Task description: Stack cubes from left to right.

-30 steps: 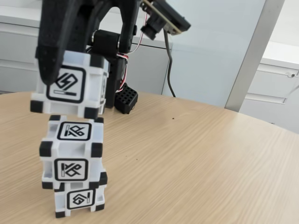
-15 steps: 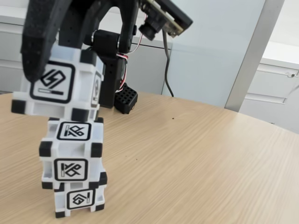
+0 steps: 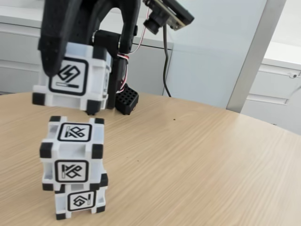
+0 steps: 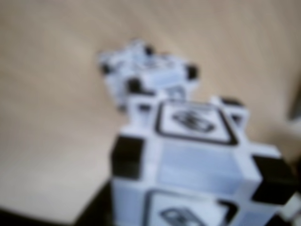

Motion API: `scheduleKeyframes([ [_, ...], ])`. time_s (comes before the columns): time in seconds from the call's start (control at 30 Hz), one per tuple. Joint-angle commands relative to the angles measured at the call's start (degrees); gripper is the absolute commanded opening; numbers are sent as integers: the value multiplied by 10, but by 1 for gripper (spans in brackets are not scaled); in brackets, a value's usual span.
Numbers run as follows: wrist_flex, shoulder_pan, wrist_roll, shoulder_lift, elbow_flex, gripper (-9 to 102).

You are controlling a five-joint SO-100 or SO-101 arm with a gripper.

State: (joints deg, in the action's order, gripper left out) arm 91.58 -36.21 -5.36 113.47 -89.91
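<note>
My tool (image 3: 70,70) gripped the third cube (image 3: 73,77), tilted, just above the two-cube stack (image 3: 73,160) on the wooden surface (image 3: 197,160).

Cubes (image 3: 71,162) smooth white plastic; table (image 3: 197,160) matt wood-grain; end effector (image 3: 70,52) matt black plastic

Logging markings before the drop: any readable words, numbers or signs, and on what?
No words, brands or numbers can be read.
Held cube in the pincer: black-framed zigzag symbol above a bar.
Middle cube: crossed-line symbol, on top and front faces.
Bottom cube: angular symbol.
Wrist view: symbols blurred.
</note>
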Motion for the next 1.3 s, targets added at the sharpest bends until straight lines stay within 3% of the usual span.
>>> scheduleKeyframes([
  [0.0, 4, 4, -2, 7, 22, 18],
  [0.8, -40, 3, -12, -67, 20, 18],
  [1.1, -38, 4, -18, -61, 21, 31],
  [1.27, -33, 4, -22, -57, 21, 33],
])
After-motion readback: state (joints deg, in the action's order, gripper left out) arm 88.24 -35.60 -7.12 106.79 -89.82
